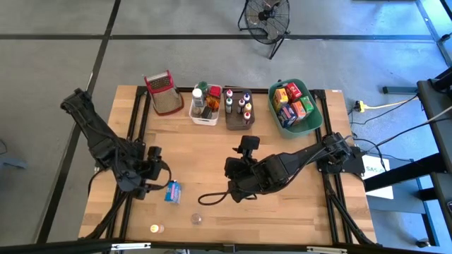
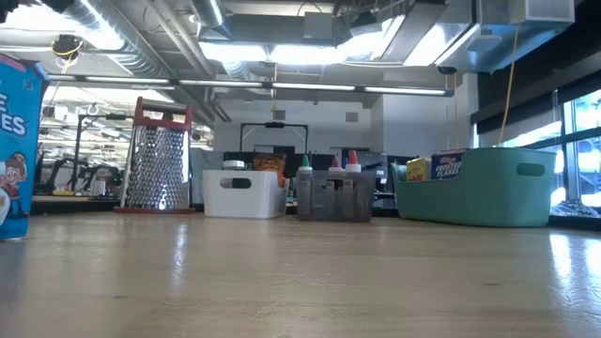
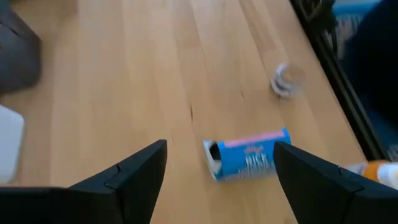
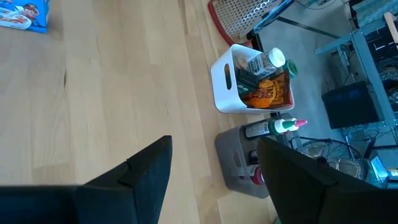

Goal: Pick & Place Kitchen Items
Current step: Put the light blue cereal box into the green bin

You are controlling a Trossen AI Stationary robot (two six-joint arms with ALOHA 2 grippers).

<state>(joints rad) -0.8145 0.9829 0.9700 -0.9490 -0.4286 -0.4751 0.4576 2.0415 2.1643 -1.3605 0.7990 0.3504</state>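
Observation:
A small blue cereal box sits on the wood just ahead of my left gripper, which is open and hovers above it, one finger on either side of the line to the box. In the high view the box lies right of that gripper. It also fills the low view's left edge as a blue box. A small clear jar and an orange-capped bottle stand apart near the table's near edge. My right gripper is open over the table's middle, holding nothing.
Along the far edge stand a red-rimmed metal grater, a white bin with bottles and packets, a grey bin of squeeze bottles, and a green bin of small boxes. Bare wood lies between the arms. A fan stands beyond the table.

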